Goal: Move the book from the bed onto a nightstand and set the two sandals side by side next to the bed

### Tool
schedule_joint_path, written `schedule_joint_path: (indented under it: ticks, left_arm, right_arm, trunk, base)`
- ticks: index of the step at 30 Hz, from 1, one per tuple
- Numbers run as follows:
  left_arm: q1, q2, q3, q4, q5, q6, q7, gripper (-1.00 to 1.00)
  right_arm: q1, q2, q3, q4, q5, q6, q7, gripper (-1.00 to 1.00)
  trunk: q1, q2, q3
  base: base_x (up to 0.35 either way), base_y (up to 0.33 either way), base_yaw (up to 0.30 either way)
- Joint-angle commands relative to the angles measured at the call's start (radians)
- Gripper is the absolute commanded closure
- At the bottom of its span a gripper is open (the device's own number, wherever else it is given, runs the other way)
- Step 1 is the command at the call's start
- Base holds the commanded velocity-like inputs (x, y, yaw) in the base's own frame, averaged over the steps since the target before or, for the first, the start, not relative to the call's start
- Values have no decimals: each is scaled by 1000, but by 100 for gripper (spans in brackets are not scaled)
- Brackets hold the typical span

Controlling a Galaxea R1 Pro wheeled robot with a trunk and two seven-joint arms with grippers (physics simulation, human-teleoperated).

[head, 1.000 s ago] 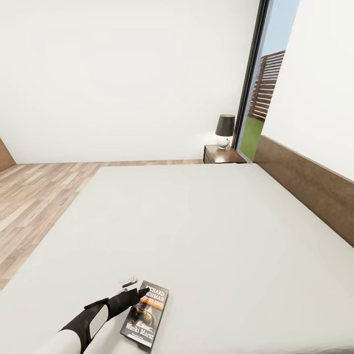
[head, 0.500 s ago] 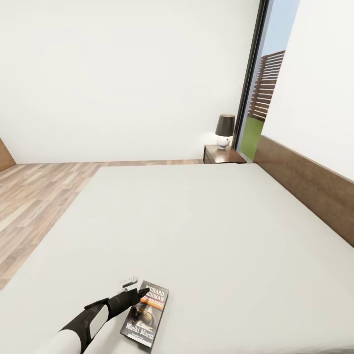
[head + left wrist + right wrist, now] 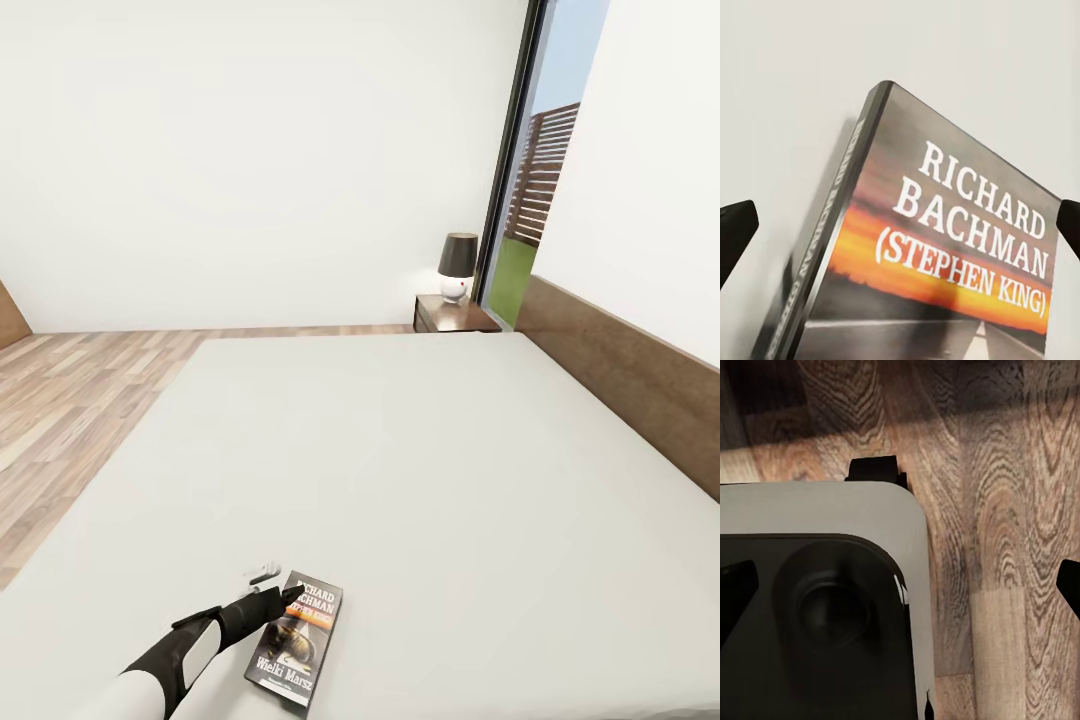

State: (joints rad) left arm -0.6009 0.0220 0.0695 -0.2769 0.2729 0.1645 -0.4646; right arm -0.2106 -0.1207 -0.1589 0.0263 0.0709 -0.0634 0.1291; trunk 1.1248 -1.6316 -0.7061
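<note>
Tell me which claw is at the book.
The left claw: open, it straddles the book's top end on the bed. The right claw hangs open over the wood floor.

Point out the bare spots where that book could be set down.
Mattress is bare from the book to the headboard. The nightstand carries a lamp, leaving bare top in front of it. The left pincer crowds the book's near corner.
</note>
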Motion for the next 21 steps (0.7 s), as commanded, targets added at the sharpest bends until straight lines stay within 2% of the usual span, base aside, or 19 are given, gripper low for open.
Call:
schedule_joint_path:
  ticks: [1, 21]
  left_arm:
    - [0, 0, 7, -1, 5, 10, -5, -100]
    - [0, 0, 6, 1, 3, 11, -10, -100]
  right_arm:
    - [-1, -1, -8, 3, 7, -6, 3, -100]
    - [-1, -1, -8, 3, 7, -6, 3, -100]
  trunk:
    - [0, 0, -1]
    - [0, 0, -1]
  base:
    - [0, 0, 0]
    - [0, 0, 0]
